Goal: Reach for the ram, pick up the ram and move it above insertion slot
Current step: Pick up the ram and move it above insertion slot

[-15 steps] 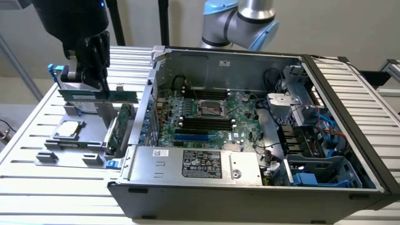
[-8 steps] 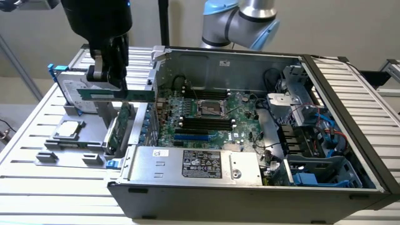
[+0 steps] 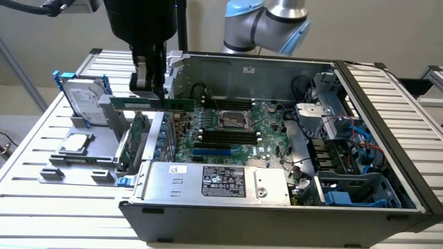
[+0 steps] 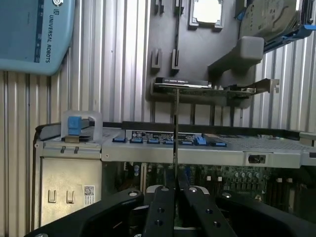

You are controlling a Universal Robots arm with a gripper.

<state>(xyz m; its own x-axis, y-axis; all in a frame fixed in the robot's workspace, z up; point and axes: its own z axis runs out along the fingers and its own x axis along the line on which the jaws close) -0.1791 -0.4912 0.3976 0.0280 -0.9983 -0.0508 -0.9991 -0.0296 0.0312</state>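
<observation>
Above the case's left wall, black gripper point(image 3: 153, 93) clenched on the long, thin green ram stick point(image 3: 153, 104); carry step, requiring alignment over a black memory slot point(image 3: 225, 133).

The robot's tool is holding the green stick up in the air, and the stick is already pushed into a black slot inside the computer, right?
Not quite. The tool holds the ram up in the air, but it isn't in a black insertion slot. The exterior view shows it at the case's edge, apart from the slots.

Hand point(image 3: 149, 93) clamps ram point(image 3: 152, 103), level, over case's point(image 3: 277, 207) left edge.
</observation>
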